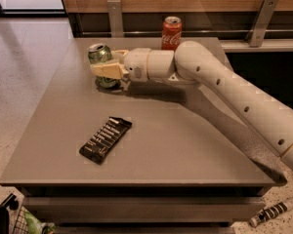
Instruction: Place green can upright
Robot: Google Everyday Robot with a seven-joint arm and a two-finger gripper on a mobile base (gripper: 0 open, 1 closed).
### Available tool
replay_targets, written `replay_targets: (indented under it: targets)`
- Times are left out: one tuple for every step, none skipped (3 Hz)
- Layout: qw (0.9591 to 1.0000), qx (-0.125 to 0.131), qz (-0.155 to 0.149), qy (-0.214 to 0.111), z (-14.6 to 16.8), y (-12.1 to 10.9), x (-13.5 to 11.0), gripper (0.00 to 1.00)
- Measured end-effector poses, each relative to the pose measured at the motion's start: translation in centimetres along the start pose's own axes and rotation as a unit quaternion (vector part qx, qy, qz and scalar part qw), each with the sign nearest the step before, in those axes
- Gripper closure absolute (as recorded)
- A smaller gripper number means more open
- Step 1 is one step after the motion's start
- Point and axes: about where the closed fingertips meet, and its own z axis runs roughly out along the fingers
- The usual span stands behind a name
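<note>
The green can (pixel 99 54) stands nearly upright on the grey table (pixel 185 145) at its far left part, its silver top showing. My gripper (pixel 106 70) reaches in from the right and is shut on the can's middle, with a cream finger (pixel 109 71) across its front. The can's base appears to rest on the tabletop.
A red Coca-Cola can (pixel 171 32) stands upright at the table's far edge, behind my wrist. A black snack bar (pixel 106 139) lies toward the front left. My arm (pixel 234 99) crosses the right half of the table. A wall rail runs behind the table.
</note>
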Motion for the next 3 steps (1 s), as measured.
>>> replay_targets:
  targets:
    - [0.9991, 0.031, -0.016, -0.025, -1.7, -0.1, 0.5, 1.0]
    - [0.9976, 0.063, -0.016, -0.025, -4.2, -0.5, 1.8, 0.98]
    - [0.9976, 0.063, -0.016, -0.025, -4.2, -0.5, 1.5, 0.85]
